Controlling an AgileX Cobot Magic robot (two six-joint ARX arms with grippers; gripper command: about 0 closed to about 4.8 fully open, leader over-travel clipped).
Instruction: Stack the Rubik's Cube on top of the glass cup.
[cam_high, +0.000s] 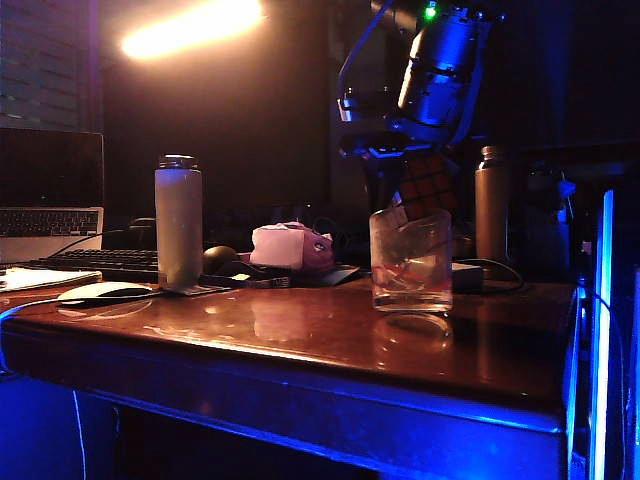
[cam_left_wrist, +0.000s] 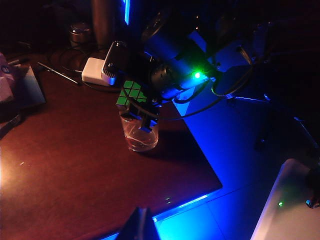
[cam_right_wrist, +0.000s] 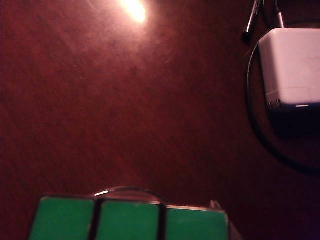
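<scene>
Rubik's Cube (cam_left_wrist: 131, 93) in right hand (cam_left_wrist: 136, 106), left hand shut and empty

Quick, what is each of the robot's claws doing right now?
Right gripper: shut on the Rubik's Cube, just above the glass cup.
Left gripper: shut and empty; whether it is moving and how high it is cannot be told.
</scene>
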